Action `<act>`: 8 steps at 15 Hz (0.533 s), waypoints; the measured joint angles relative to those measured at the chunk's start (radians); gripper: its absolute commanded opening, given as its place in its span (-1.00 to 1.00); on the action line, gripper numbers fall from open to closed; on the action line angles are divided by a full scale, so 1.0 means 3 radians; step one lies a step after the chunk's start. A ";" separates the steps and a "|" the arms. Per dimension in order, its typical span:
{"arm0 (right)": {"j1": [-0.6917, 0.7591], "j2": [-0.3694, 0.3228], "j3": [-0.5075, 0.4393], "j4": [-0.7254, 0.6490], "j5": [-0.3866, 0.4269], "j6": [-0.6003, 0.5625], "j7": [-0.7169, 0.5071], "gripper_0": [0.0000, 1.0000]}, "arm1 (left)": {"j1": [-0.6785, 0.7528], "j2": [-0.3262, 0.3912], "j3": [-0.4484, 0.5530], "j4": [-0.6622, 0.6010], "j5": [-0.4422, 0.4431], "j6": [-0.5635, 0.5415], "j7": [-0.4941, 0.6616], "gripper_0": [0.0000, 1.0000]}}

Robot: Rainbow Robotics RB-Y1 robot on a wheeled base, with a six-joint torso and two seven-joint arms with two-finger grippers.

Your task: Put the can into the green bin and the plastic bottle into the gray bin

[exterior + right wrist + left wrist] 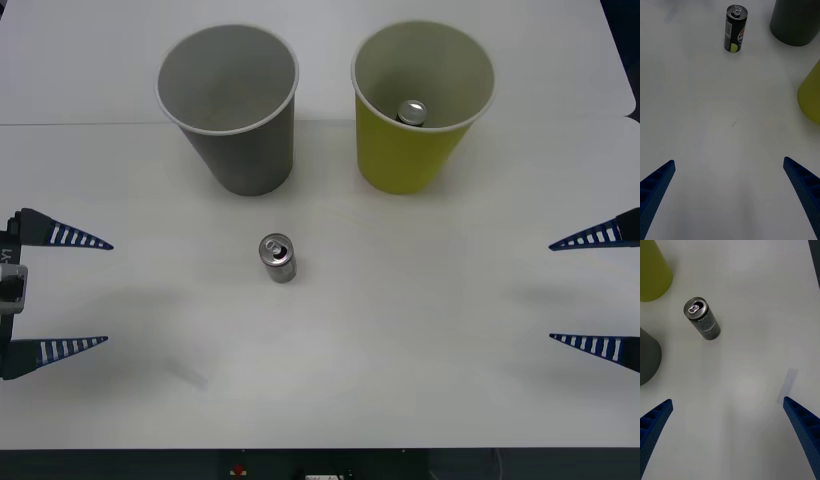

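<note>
Nearest, the left gripper (95, 292) and right gripper (565, 291) hang spread wide and empty at the white table's (420, 360) side edges. Midway, a small silver-grey metal can (277, 258) stands upright on the table, apart from both grippers; the wrist views reveal its dark printed side (735, 30). Farther back stand the large gray tapered bin (234, 105) and the yellow-green tapered bin (420, 100); the front view alone shows a second can (411, 113) inside the latter.
</note>
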State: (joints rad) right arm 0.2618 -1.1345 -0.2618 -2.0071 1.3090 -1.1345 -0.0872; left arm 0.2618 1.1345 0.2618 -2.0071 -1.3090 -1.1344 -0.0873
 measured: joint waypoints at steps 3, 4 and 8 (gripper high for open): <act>0.0000 0.0000 0.0000 0.0000 0.0000 0.0000 0.0000 1.00 | -0.0002 -0.0027 0.0017 0.0014 0.0002 0.0016 0.0000 1.00; 0.0000 0.0000 0.0000 0.0000 0.0000 0.0000 0.0000 1.00 | 0.0002 -0.0066 0.0050 0.0032 0.0004 0.0056 -0.0006 1.00; 0.0000 0.0000 0.0000 0.0000 0.0000 0.0000 0.0000 1.00 | 0.0075 -0.0076 0.0193 -0.0025 -0.0048 0.0104 -0.0050 1.00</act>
State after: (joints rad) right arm 0.2618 -1.1345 -0.2618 -2.0071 1.3090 -1.1345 -0.0872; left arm 0.2844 1.1117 0.3197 -2.0147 -1.3233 -1.1032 -0.1024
